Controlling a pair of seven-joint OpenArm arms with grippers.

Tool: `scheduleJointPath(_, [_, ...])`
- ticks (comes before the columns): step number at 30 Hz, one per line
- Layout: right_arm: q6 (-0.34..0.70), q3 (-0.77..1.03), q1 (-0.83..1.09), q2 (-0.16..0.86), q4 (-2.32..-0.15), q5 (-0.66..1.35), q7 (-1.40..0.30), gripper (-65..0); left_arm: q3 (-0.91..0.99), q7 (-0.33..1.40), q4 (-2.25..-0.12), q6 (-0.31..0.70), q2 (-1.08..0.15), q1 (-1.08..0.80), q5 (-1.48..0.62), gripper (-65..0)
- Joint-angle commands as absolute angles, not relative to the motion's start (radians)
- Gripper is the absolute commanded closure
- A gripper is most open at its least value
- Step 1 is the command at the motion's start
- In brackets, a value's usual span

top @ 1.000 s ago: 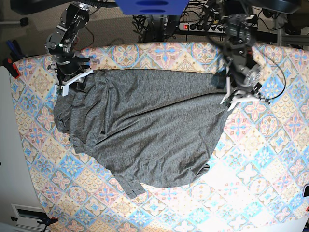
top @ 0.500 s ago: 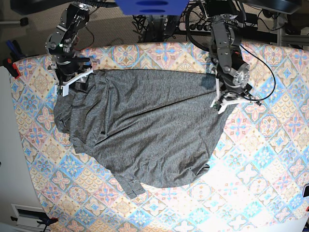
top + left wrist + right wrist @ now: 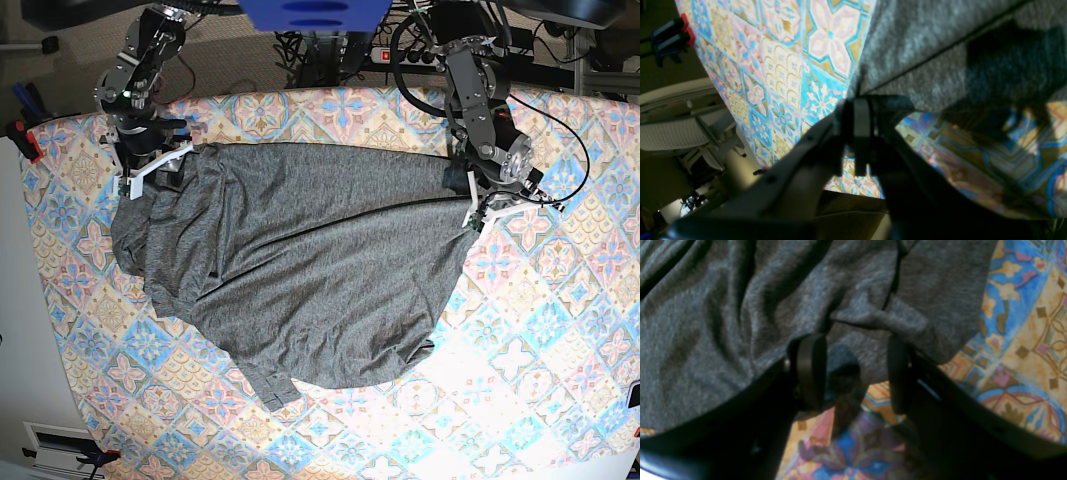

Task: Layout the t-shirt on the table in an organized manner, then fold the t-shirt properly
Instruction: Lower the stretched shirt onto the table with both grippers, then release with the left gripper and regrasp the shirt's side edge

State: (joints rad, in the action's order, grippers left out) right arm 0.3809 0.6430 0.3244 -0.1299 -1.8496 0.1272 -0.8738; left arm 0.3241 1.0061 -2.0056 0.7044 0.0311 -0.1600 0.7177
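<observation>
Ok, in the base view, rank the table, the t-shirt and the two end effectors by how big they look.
1. The table, largest.
2. The t-shirt, covering much of its middle.
3. The left end effector and right end effector: both small and alike, so no ranking between them.

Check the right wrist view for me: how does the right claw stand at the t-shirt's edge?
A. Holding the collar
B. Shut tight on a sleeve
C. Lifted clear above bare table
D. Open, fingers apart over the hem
D: in the right wrist view the right claw has its two fingers set well apart, with the t-shirt edge lying loose between and around them on the table.
</observation>
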Motion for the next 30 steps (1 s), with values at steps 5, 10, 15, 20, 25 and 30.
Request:
scheduleJointPath(5, [0.384,0.644,0.320,-0.124,-1.848,0.139,-0.855,-28.3,0.321,1.006,-2.025,0.698,0.061,-0.150,0.731,-23.2])
scheduleJointPath(10, [0.384,0.644,0.320,-0.124,-1.819,0.139,-0.855,-28.3,0.315,1.004,-2.025,0.698,0.087,-0.145,0.725,-35.8])
scheduleJointPath(15, [0.384,0.644,0.320,-0.124,-1.814,0.139,-0.852,-28.3,0.314,1.003,-2.025,0.698,0.137,-0.035,0.677,-31.4])
scheduleJointPath(20, [0.384,0.622,0.320,-0.124,-1.814,0.139,-0.852,-28.1,0.305,1.006,-1.952,0.698,0.157,0.214,0.605,-30.0])
scheduleJointPath(25, [0.384,0.596,0.320,-0.124,-1.822,0.137,-0.851,-28.1,0.243,1.001,-1.584,0.698,0.157,0.489,0.608,-29.8])
scheduleJointPath(30, [0.384,0.596,0.320,-0.122,-1.824,0.137,-0.852,-28.1,0.242,0.869,-1.168,0.698,0.157,0.668,0.536,-29.8])
